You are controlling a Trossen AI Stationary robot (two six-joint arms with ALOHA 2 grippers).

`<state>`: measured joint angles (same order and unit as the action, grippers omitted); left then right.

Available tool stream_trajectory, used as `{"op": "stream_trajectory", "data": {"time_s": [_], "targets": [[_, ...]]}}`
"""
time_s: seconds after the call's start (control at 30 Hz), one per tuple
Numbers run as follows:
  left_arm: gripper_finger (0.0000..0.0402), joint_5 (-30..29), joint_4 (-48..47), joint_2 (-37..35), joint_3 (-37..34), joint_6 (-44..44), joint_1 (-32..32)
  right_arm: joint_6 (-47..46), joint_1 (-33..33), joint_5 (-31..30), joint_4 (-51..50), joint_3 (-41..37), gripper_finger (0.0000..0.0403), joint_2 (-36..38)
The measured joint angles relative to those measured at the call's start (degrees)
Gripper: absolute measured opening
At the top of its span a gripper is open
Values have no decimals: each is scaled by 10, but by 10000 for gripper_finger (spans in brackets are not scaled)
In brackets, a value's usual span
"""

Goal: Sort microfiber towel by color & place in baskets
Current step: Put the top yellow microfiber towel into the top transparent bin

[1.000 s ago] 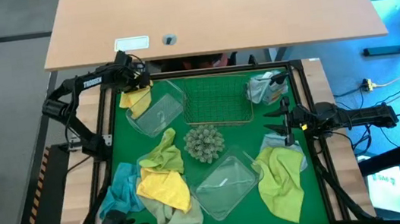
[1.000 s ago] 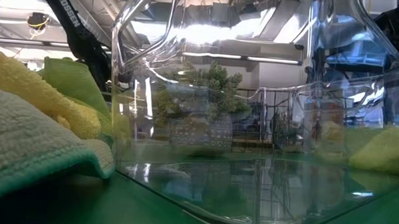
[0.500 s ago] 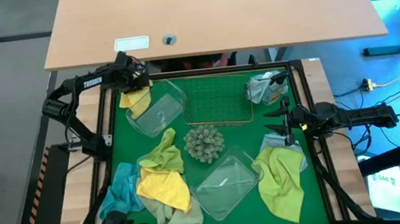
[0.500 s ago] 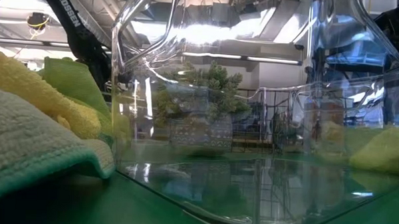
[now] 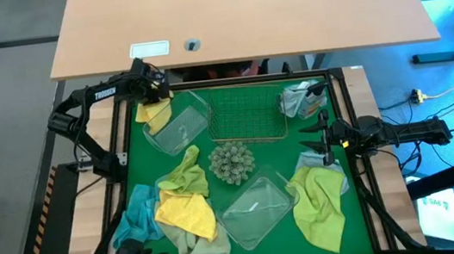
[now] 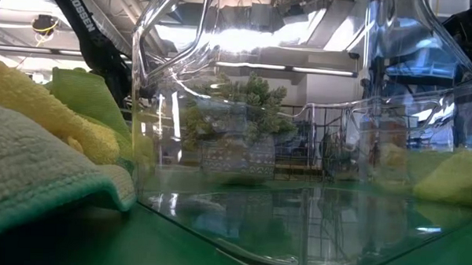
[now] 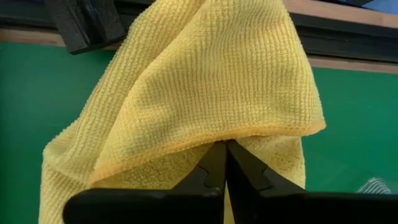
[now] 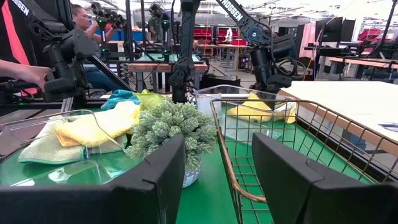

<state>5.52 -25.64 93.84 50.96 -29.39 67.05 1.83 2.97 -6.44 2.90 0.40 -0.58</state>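
A yellow microfiber towel (image 5: 154, 112) lies crumpled at the table's far left corner, beside a clear basket (image 5: 182, 128). My left gripper (image 5: 153, 91) stands over it, pointing steeply down, shut on it (image 7: 224, 152). A second clear basket (image 5: 256, 210) sits near the middle front, and a wire basket (image 5: 247, 111) at the far middle. More towels lie in a near-left heap: lime green (image 5: 185, 177), yellow (image 5: 185, 212), blue (image 5: 138, 216). Another lime green towel (image 5: 319, 207) lies near right. My right gripper (image 5: 314, 141) waits open at the right edge. My left gripper has its fingertips closed together at the hemmed edge (image 7: 249, 132) of the yellow towel's upper fold, coming from above and slanting down. The fold hangs over the fingertips and hides how many layers are caught. The towel rests on the green mat.
A spiky grey-green ball (image 5: 231, 161) stands between the baskets. A grey-blue cloth and a small bottle (image 5: 302, 99) sit at the far right. A black frame rail (image 7: 348, 34) runs close behind the yellow towel. People and other arms show beyond the table (image 8: 81, 25).
My left gripper has shut over the yellow towel at the far left corner while its arm stayed in place. The towel has kept its place on the mat.
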Motion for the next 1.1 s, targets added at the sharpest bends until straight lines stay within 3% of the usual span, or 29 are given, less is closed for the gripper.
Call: {"op": "stream_trajectory", "data": {"time_s": [0.6,0.8,1.1], "targets": [[0,138,125,-5,0,-5,1,0,0,0,0,0,186,0],[0,147,175,-51,0,-6,1,0,0,0,0,0,186,0],[0,176,223,-180,0,-11,1,0,0,0,0,0,186,0]]}}
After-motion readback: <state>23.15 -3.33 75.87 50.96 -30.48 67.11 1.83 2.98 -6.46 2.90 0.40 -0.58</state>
